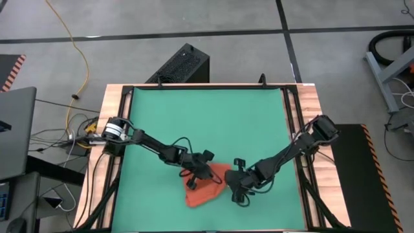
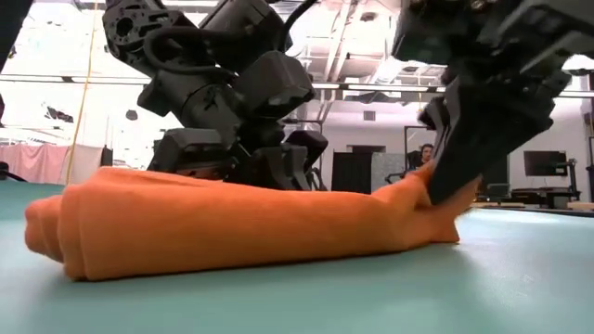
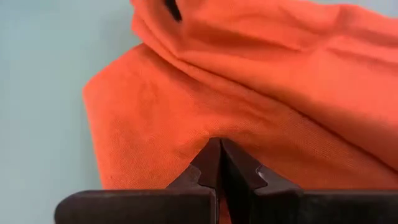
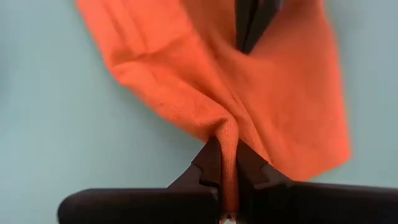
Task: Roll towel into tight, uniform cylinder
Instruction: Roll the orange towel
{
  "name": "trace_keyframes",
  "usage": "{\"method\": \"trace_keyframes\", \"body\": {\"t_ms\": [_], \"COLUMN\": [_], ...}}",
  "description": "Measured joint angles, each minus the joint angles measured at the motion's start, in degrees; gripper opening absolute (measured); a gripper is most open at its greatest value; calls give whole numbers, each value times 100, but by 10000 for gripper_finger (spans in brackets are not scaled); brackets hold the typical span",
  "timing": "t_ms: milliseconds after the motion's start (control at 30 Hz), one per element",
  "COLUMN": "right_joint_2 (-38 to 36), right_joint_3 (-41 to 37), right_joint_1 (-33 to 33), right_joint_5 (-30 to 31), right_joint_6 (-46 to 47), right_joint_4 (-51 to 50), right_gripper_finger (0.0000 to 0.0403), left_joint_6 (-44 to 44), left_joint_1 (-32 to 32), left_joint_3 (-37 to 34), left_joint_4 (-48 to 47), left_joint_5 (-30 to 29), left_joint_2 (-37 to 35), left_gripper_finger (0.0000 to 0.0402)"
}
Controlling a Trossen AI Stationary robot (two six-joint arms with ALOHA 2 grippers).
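Note:
The orange-red towel (image 1: 206,189) lies bunched in a loose, thick roll on the green mat (image 1: 207,116) near the table's near edge. In the low view its folded end (image 2: 51,232) faces the camera's left. My left gripper (image 1: 194,182) is shut, and its tips stand on the towel's middle. My right gripper (image 1: 231,184) is shut on the towel's right end (image 2: 436,199), which rises a little off the mat. My left gripper touches the towel's upper surface (image 3: 214,127) with its shut fingertips, slanting down from the table's left; no cloth shows between them. The towel lies on the mat under them. My right gripper pinches a raised fold of cloth (image 4: 227,134) at the towel's right end between its two fingers. The fingers slant down from the table's right. That end is drawn up into a ridge, and the rest lies on the mat.
Wooden table borders (image 1: 310,129) frame the mat on both sides. A black box (image 1: 184,65) stands beyond the far edge. Cables and a laptop (image 1: 16,129) lie off the table's left. The mat's far half is bare green surface.

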Motion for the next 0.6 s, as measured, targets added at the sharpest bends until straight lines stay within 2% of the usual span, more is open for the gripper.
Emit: {"method": "trace_keyframes", "body": {"t_ms": [167, 367, 500, 600], "right_joint_2": [-2, -6, 198, 405], "right_joint_3": [0, -232, -267, -260], "right_joint_1": [387, 723, 864, 891], "right_joint_5": [656, 767, 993, 1123], "right_joint_6": [-718, -609, -564, -738], "right_joint_4": [-10, 44, 55, 214], "right_gripper_finger": [25, 25, 26, 33], "left_joint_6": [257, 509, 509, 516], "left_joint_1": [76, 295, 408, 413], "left_joint_3": [2, 4, 19, 61], "left_joint_4": [-208, -333, -374, -432], "left_joint_5": [57, 249, 590, 635], "left_joint_2": [-9, -17, -13, -11], "left_gripper_finger": [0, 0, 0, 0]}}
